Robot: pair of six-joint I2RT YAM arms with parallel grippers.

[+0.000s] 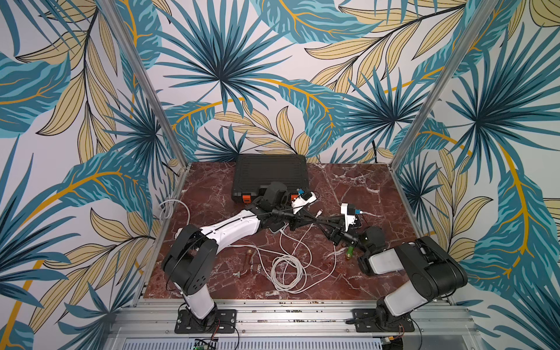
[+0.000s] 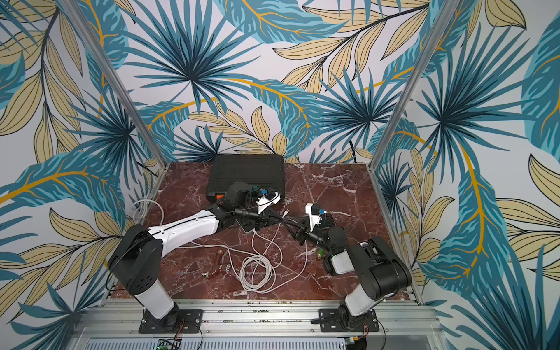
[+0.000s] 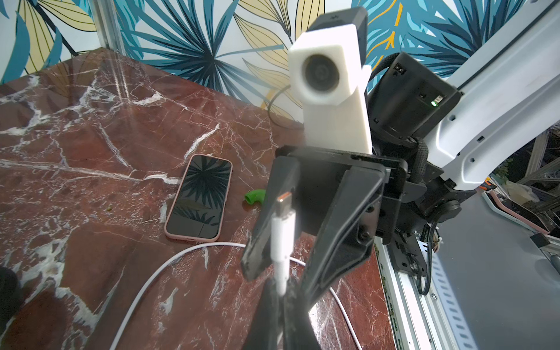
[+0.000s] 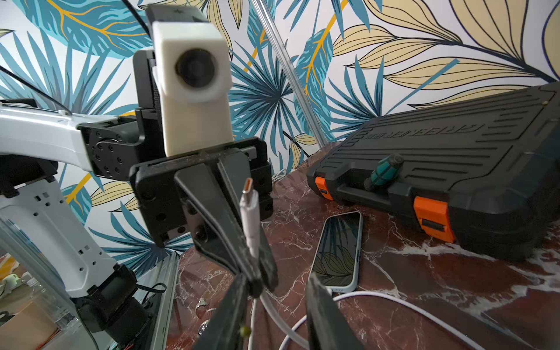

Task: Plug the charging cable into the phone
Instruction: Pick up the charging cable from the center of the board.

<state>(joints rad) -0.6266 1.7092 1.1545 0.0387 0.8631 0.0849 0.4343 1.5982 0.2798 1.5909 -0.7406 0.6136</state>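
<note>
White plug (image 4: 250, 212) pinched in L jaws; R jaws apart.

There are two phones (image 3: 200, 198) on the table (image 3: 91, 136). There is also one black tool case (image 4: 454, 157) with two orange latches (image 4: 433, 219) and one screwdriver (image 4: 385, 172). One green elbow fitting (image 3: 254, 198) is visible. White cable appears as two bundles: the charging cable (image 1: 286, 269) and a smaller loop (image 1: 168, 209). There are two grippers, the left gripper (image 4: 257, 272) and the right gripper (image 3: 285, 278). The small metal fittings (image 1: 247, 263) are too small to count.
</note>
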